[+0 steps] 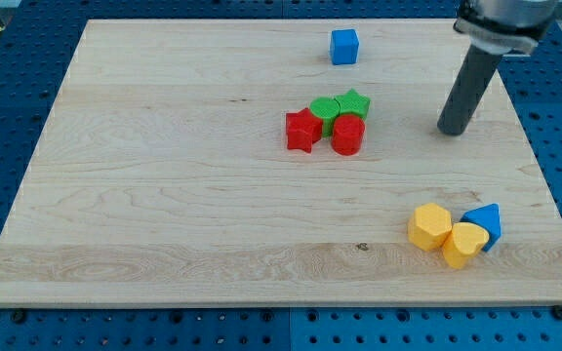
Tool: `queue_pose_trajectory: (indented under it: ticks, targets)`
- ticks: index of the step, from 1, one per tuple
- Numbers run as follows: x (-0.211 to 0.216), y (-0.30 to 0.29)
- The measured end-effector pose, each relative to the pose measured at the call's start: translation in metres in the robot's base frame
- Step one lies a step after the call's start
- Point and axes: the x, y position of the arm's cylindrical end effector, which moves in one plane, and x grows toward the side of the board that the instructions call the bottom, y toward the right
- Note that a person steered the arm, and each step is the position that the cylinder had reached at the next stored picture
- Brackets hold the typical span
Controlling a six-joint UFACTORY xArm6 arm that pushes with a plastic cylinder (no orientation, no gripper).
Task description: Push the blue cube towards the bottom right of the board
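Getting ready, my tip (451, 131) sits right of the small blue cube (344, 47), not touching; there is no pincer, so next it must go behind the cube's top-left.

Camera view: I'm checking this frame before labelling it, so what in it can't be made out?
- Arm above my tip: cut off by the view's top edge.
- Green cylinder: partly hidden behind the red star and red cylinder.
- Blue triangular block: its front is covered by the yellow heart.
- Blue cube: only the near faces show.
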Motion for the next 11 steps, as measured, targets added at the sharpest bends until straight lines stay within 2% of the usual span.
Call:
queue_pose_trajectory:
  ticks: [2, 3, 4, 5, 6, 8, 11]
  targets:
    - [-0.069, 0.004]
    - [-0.119, -0.003]
    - [-0.154, -0.033]
    - [-0.168, -0.066]
    - [-0.17, -0.102]
    - [-0.115, -0.127]
    - [-0.072, -0.18]
